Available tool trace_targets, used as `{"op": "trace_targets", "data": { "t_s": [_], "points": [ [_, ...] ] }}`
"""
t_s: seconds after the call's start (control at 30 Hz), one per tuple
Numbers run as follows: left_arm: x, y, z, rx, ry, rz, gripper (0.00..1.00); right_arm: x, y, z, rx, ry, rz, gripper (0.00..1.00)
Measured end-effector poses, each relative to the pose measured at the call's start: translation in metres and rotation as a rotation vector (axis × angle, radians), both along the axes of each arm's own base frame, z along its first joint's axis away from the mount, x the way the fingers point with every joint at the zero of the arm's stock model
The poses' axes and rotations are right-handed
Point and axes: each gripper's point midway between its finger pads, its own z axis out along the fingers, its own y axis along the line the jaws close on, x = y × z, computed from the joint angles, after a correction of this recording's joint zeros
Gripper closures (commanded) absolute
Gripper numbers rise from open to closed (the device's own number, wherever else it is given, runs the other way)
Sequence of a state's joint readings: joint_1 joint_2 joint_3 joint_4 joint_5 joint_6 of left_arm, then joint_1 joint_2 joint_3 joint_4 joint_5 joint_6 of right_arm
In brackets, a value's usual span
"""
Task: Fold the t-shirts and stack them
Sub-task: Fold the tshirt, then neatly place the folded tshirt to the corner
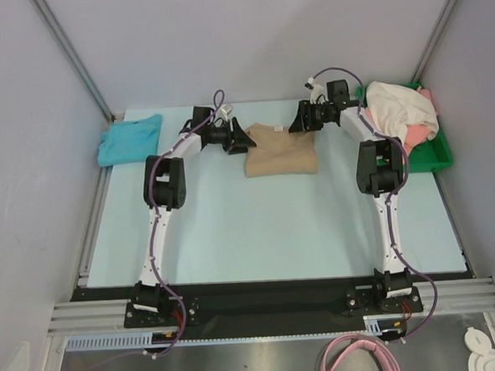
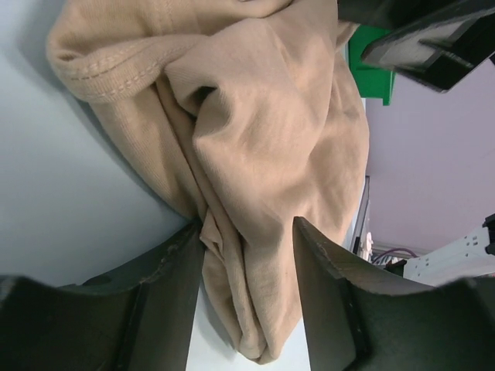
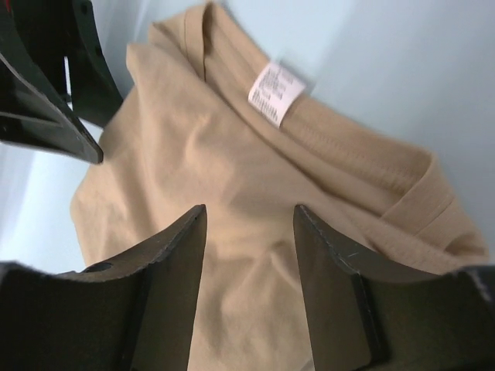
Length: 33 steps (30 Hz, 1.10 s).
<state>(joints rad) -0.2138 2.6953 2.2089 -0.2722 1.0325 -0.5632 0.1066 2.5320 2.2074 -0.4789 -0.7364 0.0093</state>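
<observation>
**Both grippers open at the tan shirt's far edge**

At the far left of the table, a teal-blue t-shirt (image 1: 131, 140) lies folded, well apart from the work. The left gripper (image 1: 243, 140) sits at the left rear corner of the tan t-shirt (image 1: 281, 152). Its fingers (image 2: 166, 297) are half open, and a bunched fold of cloth lies between them, not yet pinched. The tan shirt rests as a rough rectangle toward the far end of the table, between the two grippers. The right gripper (image 1: 297, 120) hangs over the collar near the white label (image 3: 274, 93), its jaws just as wide and holding nothing.

The step looks like taking hold for a fold. The left gripper should close on the whole bunch, not one layer. The right should pinch the collar edge beside the label. Both should then lift together so the crease stays straight.

At the right, the cream-white t-shirt (image 1: 390, 105) and coral-pink t-shirt (image 1: 414, 137) are heaped in a green tray (image 1: 435, 155). The table (image 1: 258, 227) is smooth and pale blue, so cloth will likely slide. Plain grey walls (image 1: 25, 123) close it in.
</observation>
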Motion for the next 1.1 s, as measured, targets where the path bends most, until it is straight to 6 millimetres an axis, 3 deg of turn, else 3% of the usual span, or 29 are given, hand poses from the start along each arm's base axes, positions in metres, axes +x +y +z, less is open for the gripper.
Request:
{"op": "trace_targets", "data": {
  "t_s": [0.07,0.13,0.3,0.47,0.6,0.7,0.73,0.87,0.93,1.1],
  "points": [
    [0.0,0.0,-0.001,-0.002,0.007,0.003,0.5,0.008,0.001,0.005,0.005,-0.02,-0.004,0.46],
    [0.0,0.0,-0.001,0.0,0.008,0.003,0.46,0.012,0.002,0.008,0.009,-0.032,-0.006,0.46],
    [0.0,0.004,-0.001,0.005,-0.003,-0.001,0.42,0.011,0.002,0.005,0.01,-0.026,-0.006,0.46],
    [0.001,0.01,-0.001,0.012,0.001,0.005,0.45,0.007,0.0,-0.004,0.009,-0.004,-0.009,0.46],
    [0.0,0.011,-0.004,0.024,0.008,0.008,0.61,0.005,-0.003,-0.003,0.011,-0.001,-0.011,0.46],
    [-0.003,0.009,-0.009,0.036,0.018,0.005,0.77,-0.008,-0.007,0.001,0.009,0.025,-0.011,0.46],
    [-0.004,0.008,-0.011,0.039,0.024,0.004,0.77,-0.015,-0.01,0.005,0.005,0.027,-0.01,0.46],
    [-0.011,0.0,-0.015,0.052,0.021,-0.02,0.85,-0.047,-0.023,0.044,-0.009,-0.003,-0.006,0.46],
    [-0.014,-0.003,-0.016,0.058,0.019,-0.033,0.98,-0.066,-0.031,0.076,-0.012,-0.049,-0.006,0.46],
    [-0.017,-0.002,-0.015,0.074,-0.008,-0.053,1.0,-0.128,-0.045,0.158,-0.005,-0.186,0.016,0.46]
  ]
}}
